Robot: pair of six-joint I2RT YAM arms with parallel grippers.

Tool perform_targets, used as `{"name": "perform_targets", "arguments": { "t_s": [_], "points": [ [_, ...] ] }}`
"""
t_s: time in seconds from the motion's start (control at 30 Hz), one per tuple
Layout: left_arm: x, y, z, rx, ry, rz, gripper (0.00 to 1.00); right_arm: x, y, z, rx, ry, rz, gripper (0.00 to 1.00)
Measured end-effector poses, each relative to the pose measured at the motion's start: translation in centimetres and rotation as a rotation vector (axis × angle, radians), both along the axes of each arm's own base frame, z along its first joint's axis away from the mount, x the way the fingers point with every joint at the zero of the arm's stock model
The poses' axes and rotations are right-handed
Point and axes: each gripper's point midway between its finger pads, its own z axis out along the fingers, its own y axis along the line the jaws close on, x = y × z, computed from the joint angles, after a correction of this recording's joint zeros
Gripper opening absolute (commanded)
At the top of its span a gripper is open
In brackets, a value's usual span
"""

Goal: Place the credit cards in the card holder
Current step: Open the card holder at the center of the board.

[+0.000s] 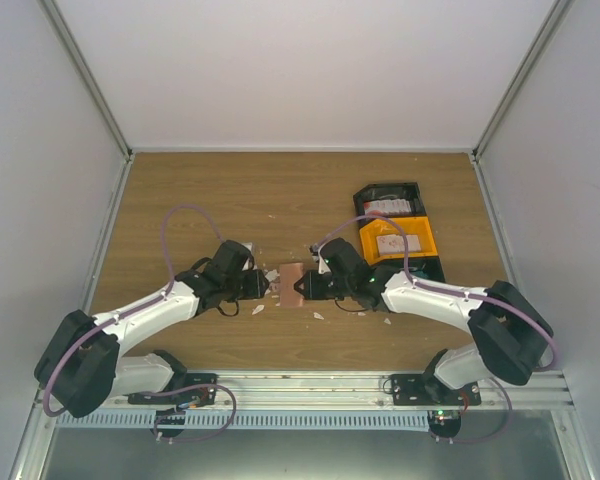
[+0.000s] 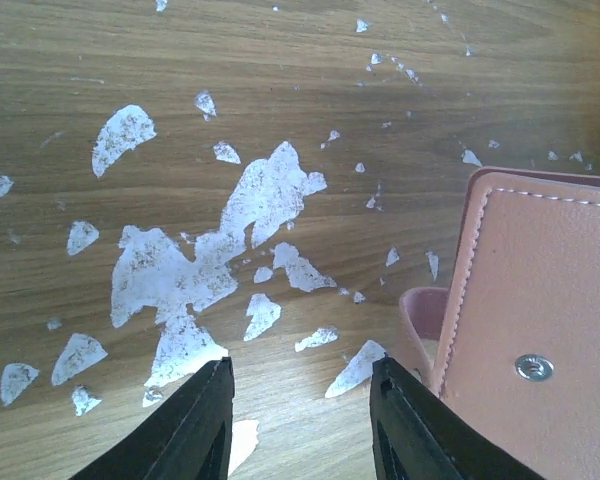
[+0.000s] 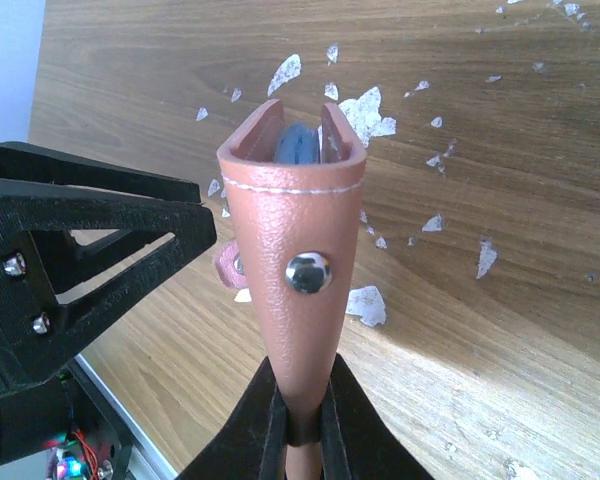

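Looking across the table (image 1: 180, 200), you had the black bin (image 1: 388, 195) and orange bin (image 1: 398, 243) off to the right, with cards (image 1: 390, 243) lying in them, well apart from the action. Mid-table, your right gripper (image 3: 302, 420) was clamped tight on the holder (image 3: 295, 280) at its near end. The far end gaped open with something blue showing inside. Your left gripper (image 2: 300, 420) stood partly open just beside it, gripping nothing. That holder looked light and fairly stiff, so a pinch at the narrow end seemed right. The cards, I'd judge, were thin, stiff and slick: take them by the edges. Metal studs showed, with white scraps (image 2: 180, 270) all around. No writing was readable.
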Motion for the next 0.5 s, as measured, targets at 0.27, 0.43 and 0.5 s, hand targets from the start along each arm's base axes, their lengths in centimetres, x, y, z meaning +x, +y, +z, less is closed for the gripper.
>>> {"name": "perform_targets", "arguments": {
  "t_s": [0.27, 0.43, 0.5],
  "points": [
    [-0.4, -1.2, 1.5, -0.086, -0.027, -0.046, 0.65, 0.0, -0.2, -0.1, -0.011, -0.002, -0.001, 0.0],
    [-0.4, -2.5, 2.8, -0.157, -0.054, -0.088, 0.59, -0.2, -0.1, -0.1, -0.007, -0.002, 0.01, 0.01],
    [-0.5, -2.5, 2.4, -0.16, -0.045, -0.092, 0.53, -0.3, 0.0, 0.0, -0.004, 0.0, 0.017, 0.0]
  ]
}}
